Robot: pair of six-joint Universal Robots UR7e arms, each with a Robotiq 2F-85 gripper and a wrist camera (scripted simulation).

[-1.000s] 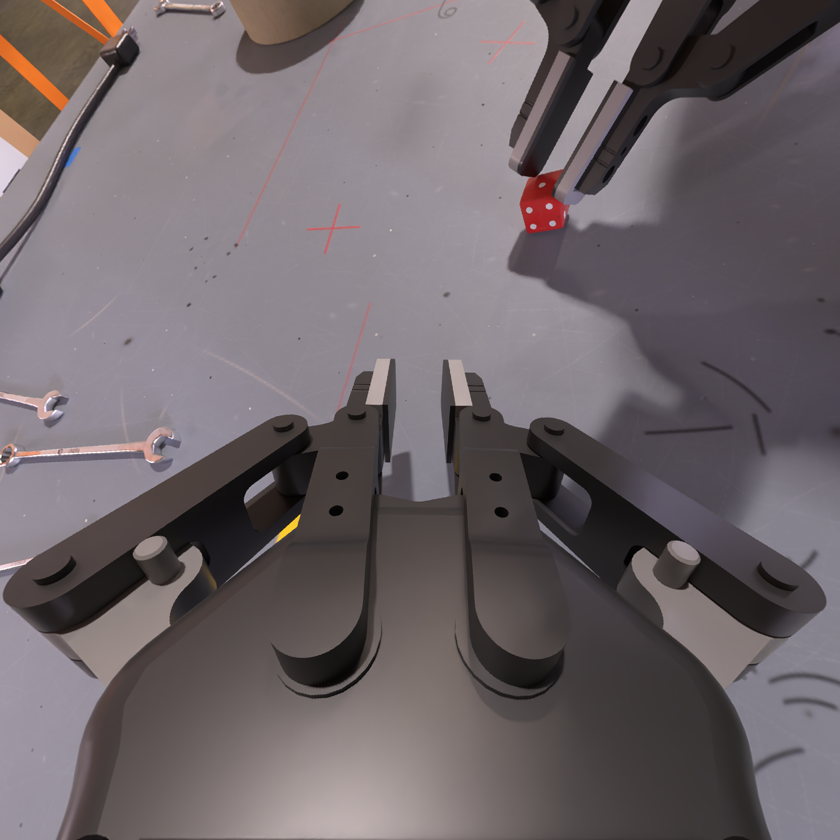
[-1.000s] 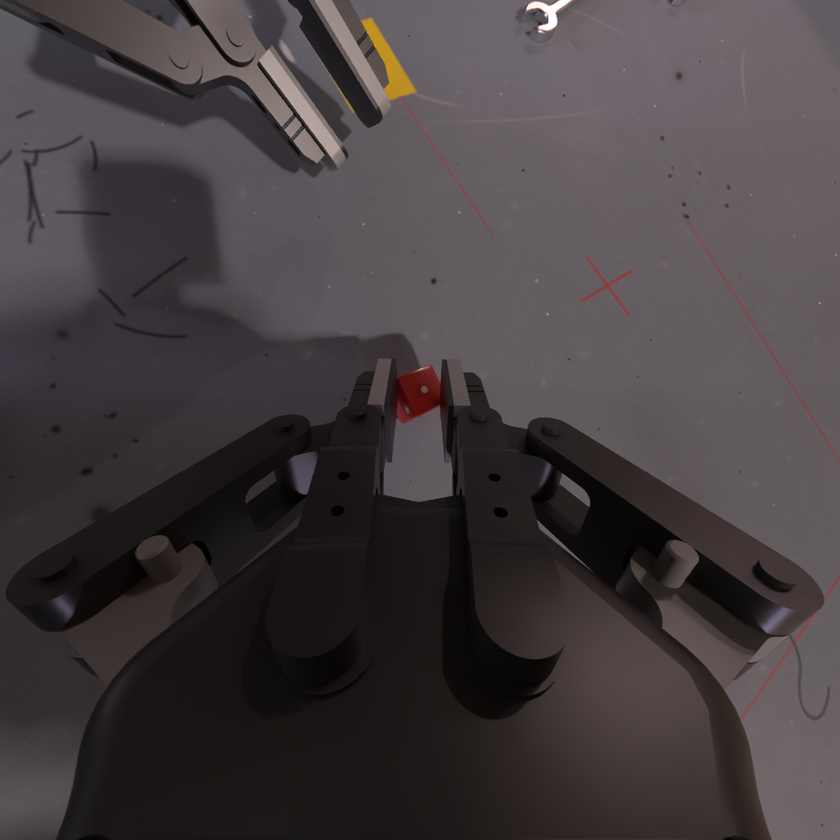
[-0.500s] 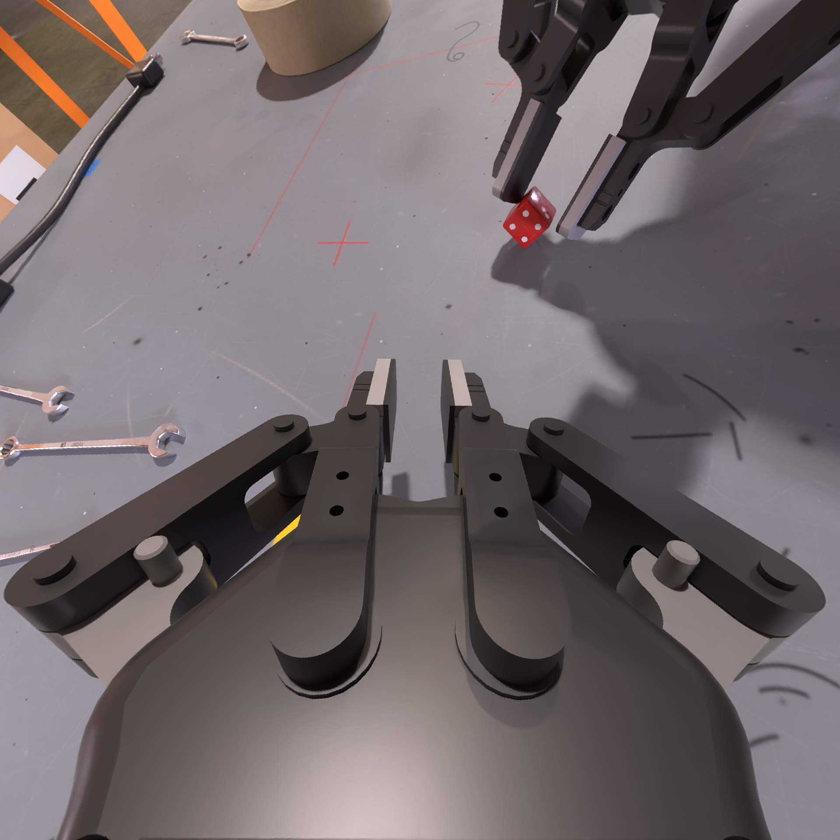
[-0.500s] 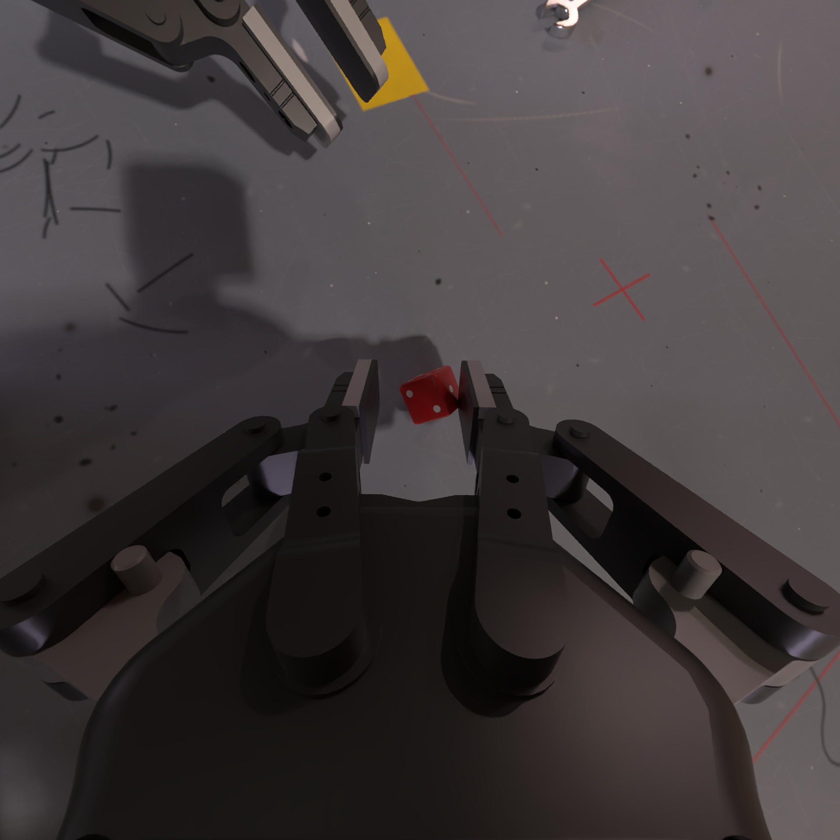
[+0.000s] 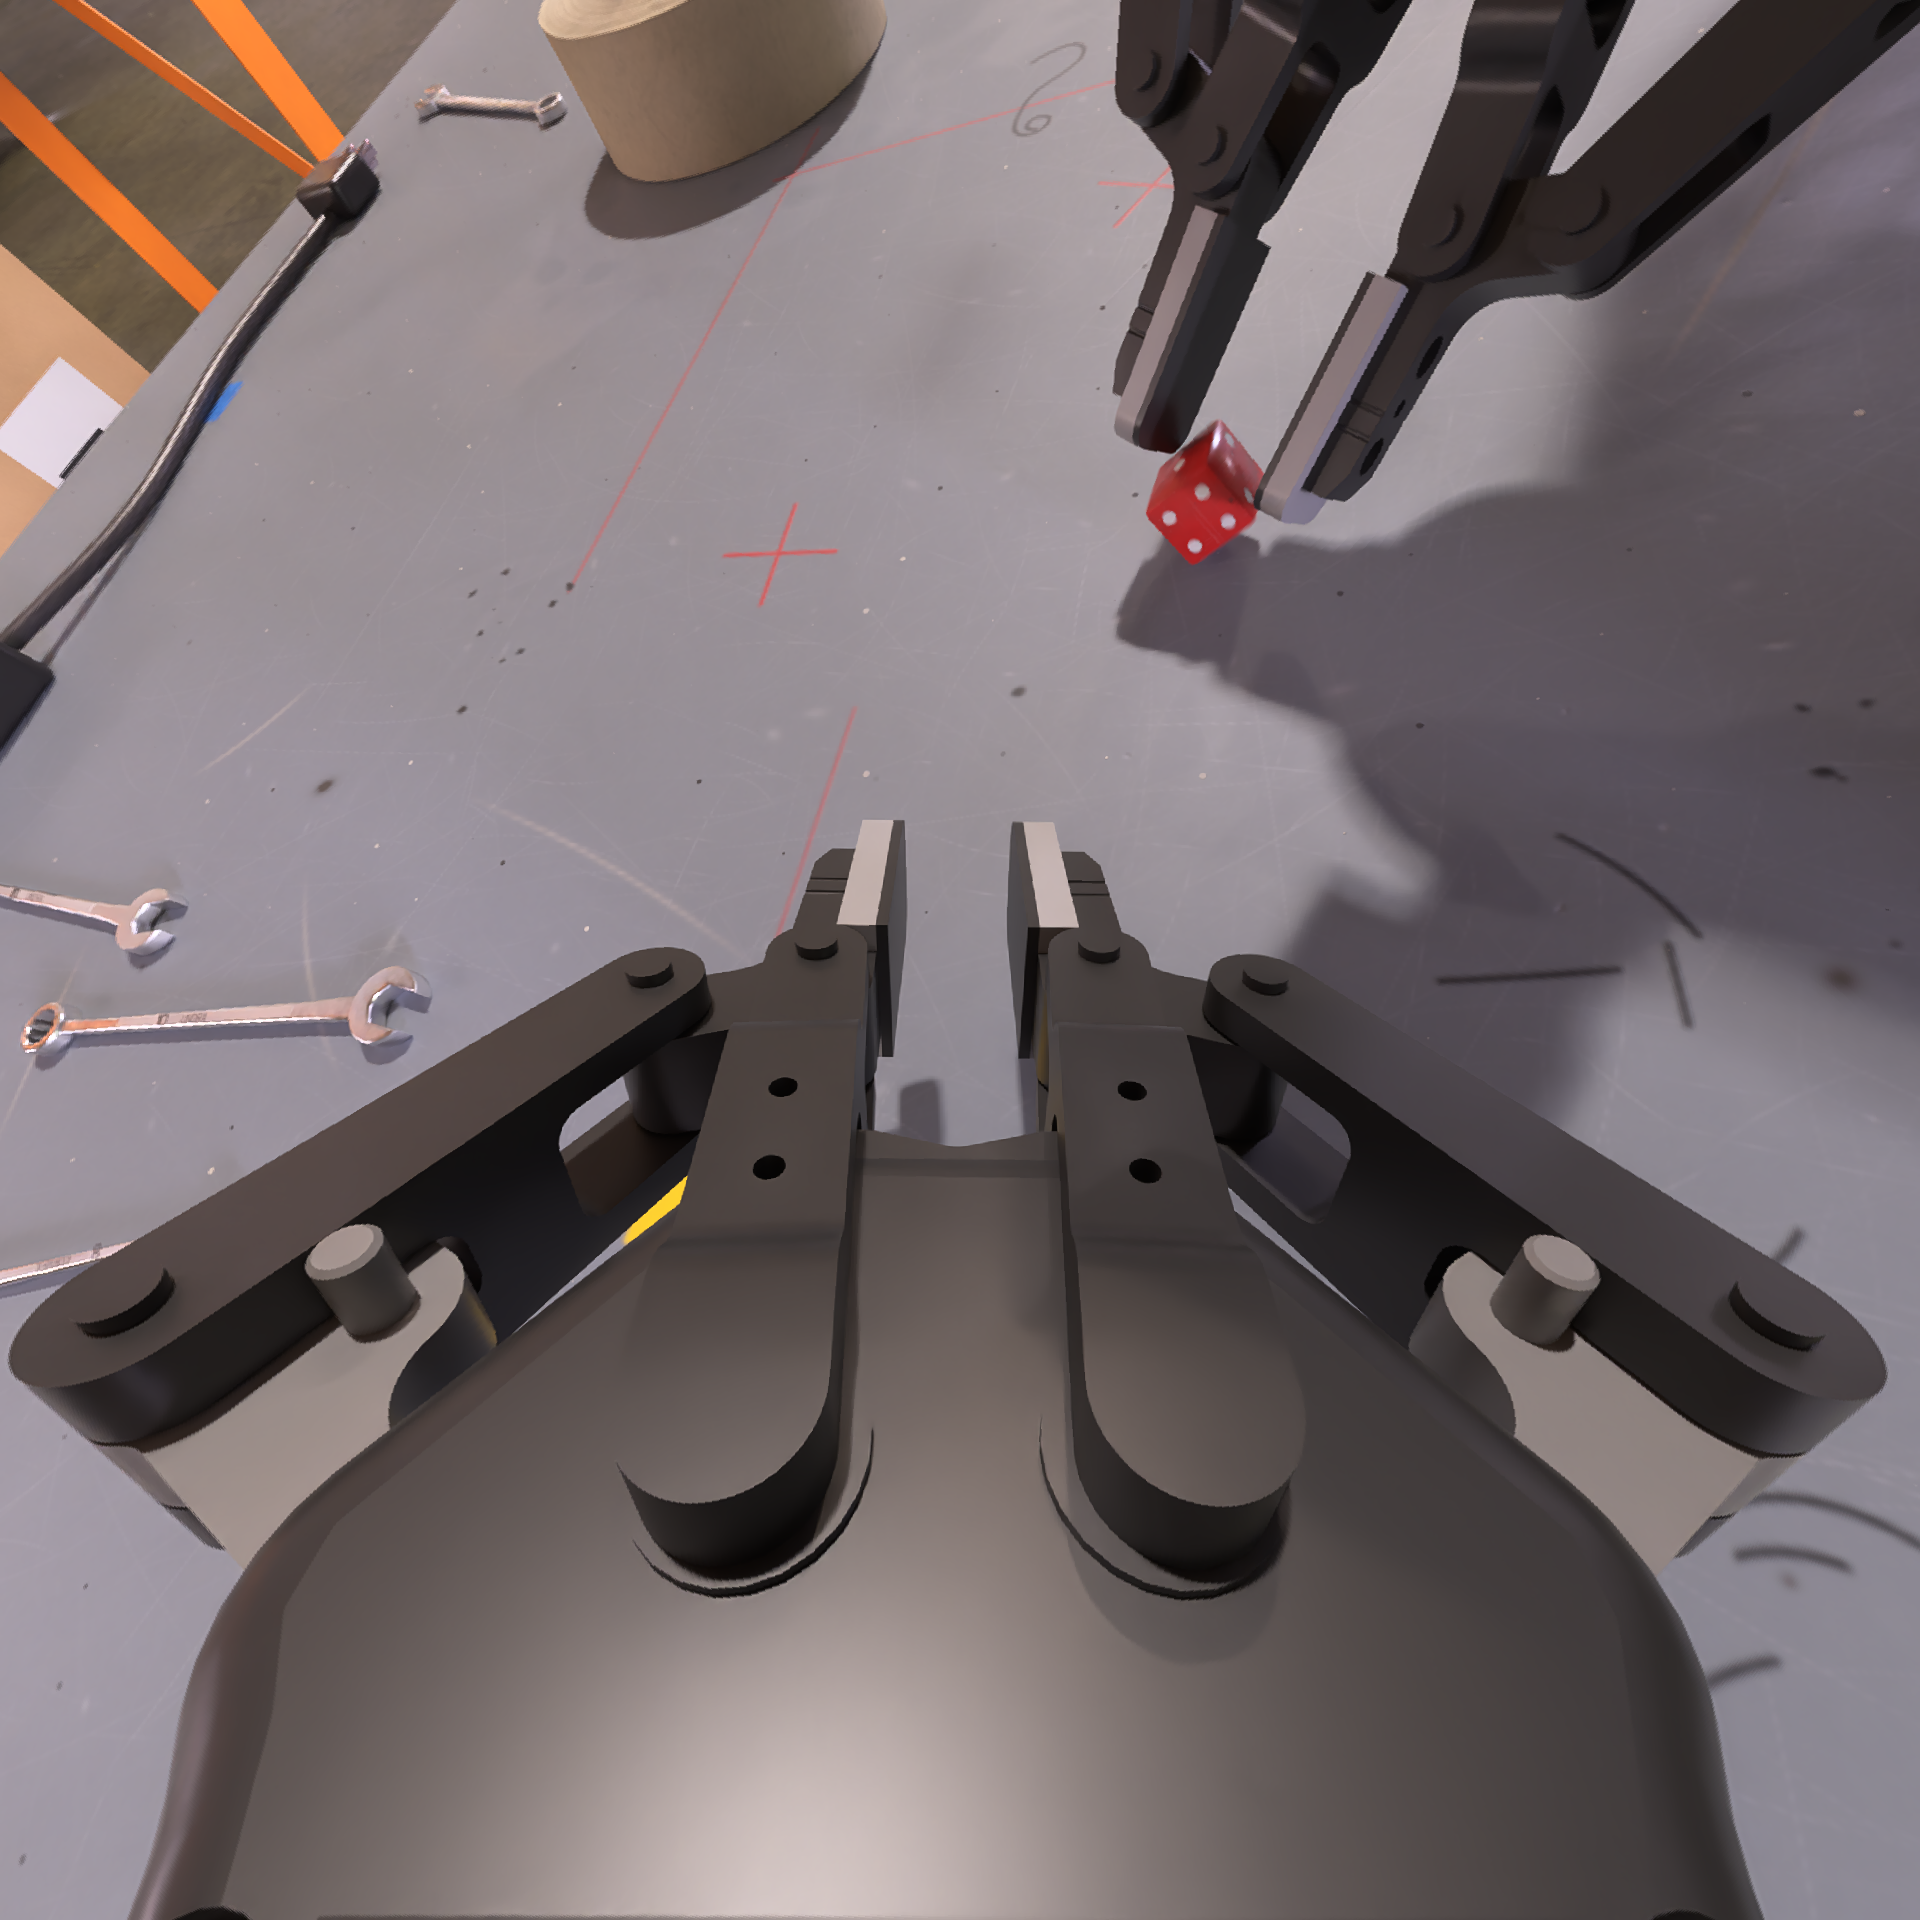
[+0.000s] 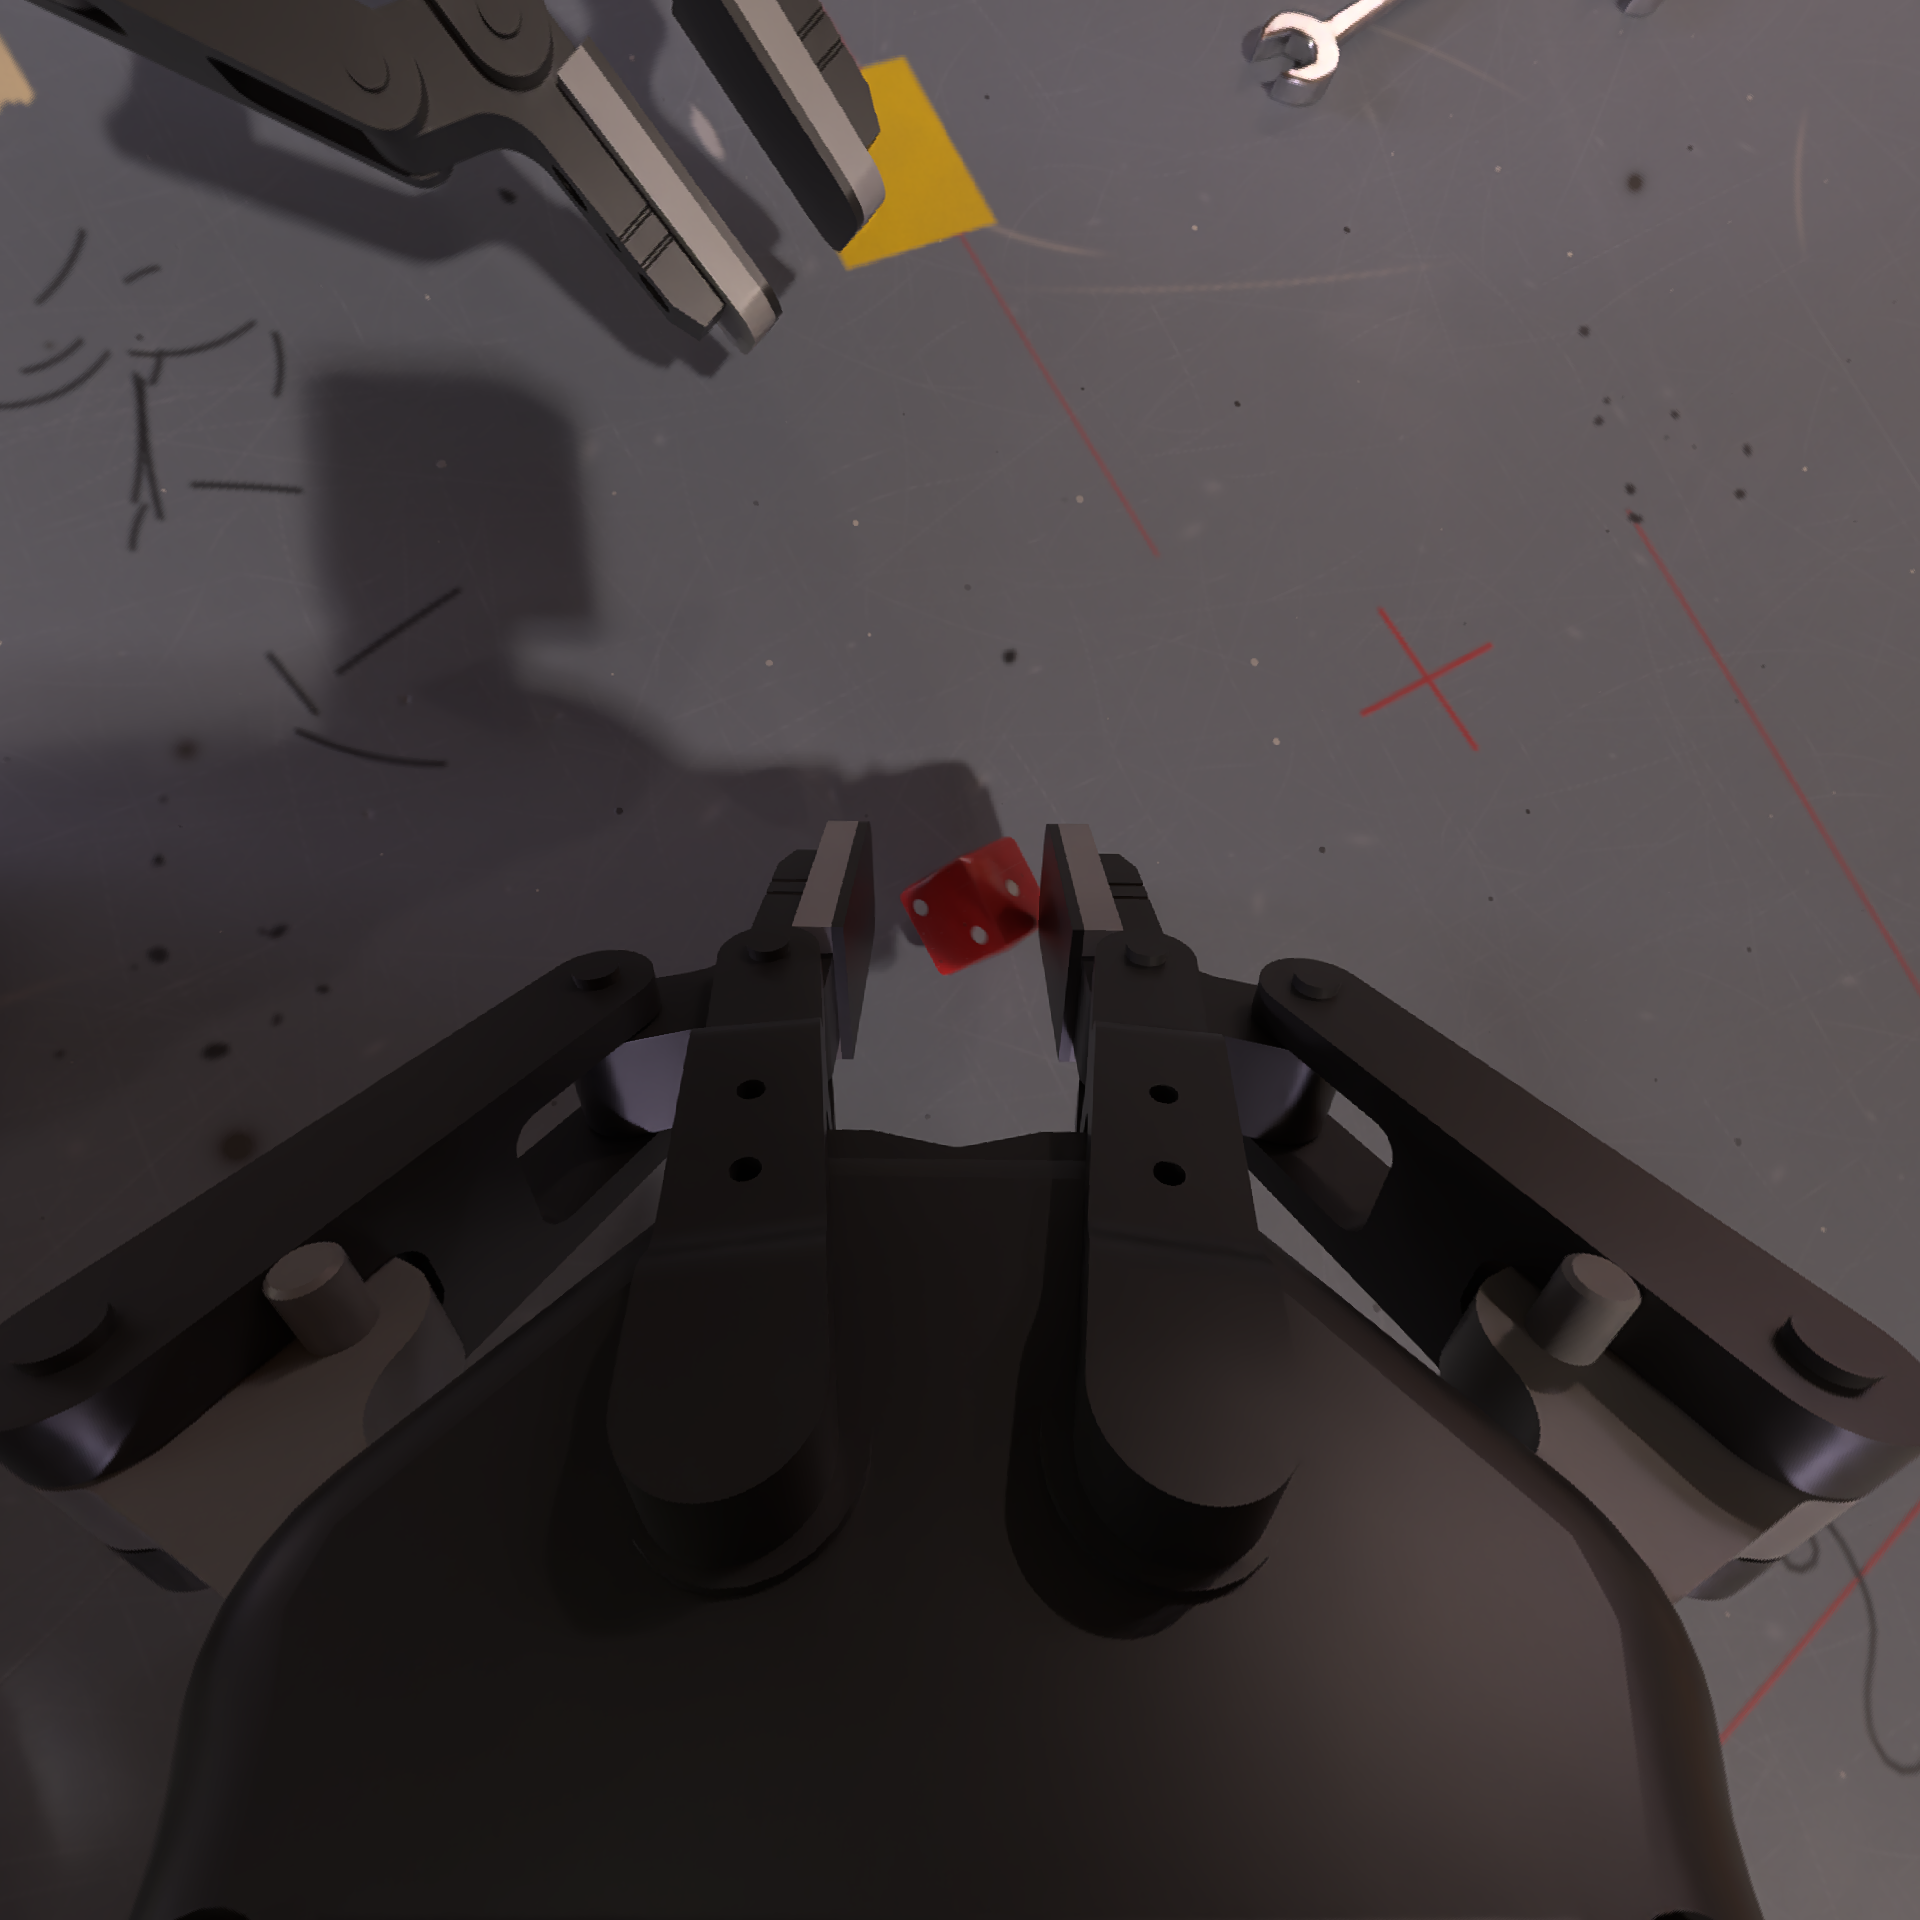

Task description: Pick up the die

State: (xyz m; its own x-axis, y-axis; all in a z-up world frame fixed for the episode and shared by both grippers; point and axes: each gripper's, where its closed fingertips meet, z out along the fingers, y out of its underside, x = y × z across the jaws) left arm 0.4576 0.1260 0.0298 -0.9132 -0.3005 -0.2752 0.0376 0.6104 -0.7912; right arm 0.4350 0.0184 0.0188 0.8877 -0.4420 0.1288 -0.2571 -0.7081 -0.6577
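The small red white-pipped die [image 6: 971, 916] sits tilted on a corner, blurred, touching one pad of the parted right gripper [image 6: 956, 914]; left gripper [image 5: 956, 883] slightly apart, empty.

Die [image 6: 971, 916] sits tilted between right pincer [image 6: 958, 883] fingers, touching one.

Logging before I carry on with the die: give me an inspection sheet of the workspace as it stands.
Surface: grey table, scuffed, with red lines and crosses.
Job's things: red die tilted on a corner between the right gripper fingers, against one pad, gap at the other.
Clutter: wrenches, tan cylinder, yellow patch.
Grippers: right open around the die; left gripper open, empty.
Cables: black cable along the table edge.
Surroundings: orange bars beyond the table.
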